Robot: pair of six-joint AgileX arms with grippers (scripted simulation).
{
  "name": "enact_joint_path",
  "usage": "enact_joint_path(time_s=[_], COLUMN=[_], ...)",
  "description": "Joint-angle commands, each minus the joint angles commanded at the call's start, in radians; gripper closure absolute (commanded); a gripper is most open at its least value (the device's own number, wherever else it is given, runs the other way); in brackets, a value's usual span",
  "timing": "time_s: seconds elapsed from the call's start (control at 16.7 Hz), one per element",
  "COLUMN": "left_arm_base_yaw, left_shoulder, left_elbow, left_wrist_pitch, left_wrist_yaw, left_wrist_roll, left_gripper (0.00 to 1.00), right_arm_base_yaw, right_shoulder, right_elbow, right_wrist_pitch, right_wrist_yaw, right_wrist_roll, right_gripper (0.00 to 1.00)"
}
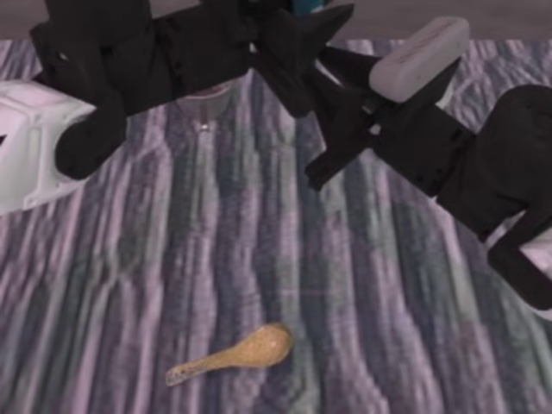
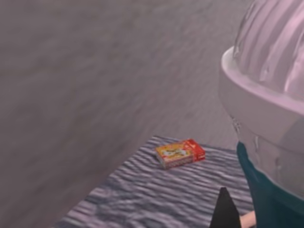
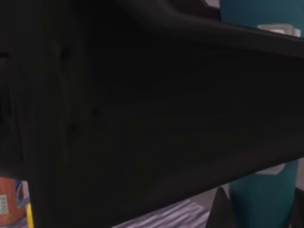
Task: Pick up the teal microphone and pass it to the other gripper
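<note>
Two claws meet at table's far edge; teal microphone upright, head up; grip state unclear.

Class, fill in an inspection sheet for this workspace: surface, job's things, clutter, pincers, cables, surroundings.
Surface: purple-grey streaked tabletop.
Job's things: teal-handled toy microphone with ribbed whitish head, up off the table between the two arms, at the top view's far edge.
Clutter: tan speckled spoon lying near the front; pale translucent cup-like item under the left arm; red-and-yellow carton lying flat.
Grippers: left pincer and right pincer close together by the microphone.
Cables: nothing seen.
Surroundings: plain grey ground beyond the table.
</note>
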Motion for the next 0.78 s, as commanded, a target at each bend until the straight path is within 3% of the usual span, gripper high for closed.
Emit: enact_joint_path(time_s=[0.78], left_arm_base_yaw=[0.0], left_shoulder=[0.0], left_elbow=[0.0], left_wrist_pitch=[0.0], left_wrist_yaw=[0.0], left_wrist_roll=[0.0], left_gripper=[1.0], right_arm_base_yaw=[0.0], right_shoulder=[0.0], right_elbow=[0.0], right_wrist_pitch=[0.0], right_wrist_yaw=[0.0], right_wrist_roll=[0.0], right_gripper=[0.02])
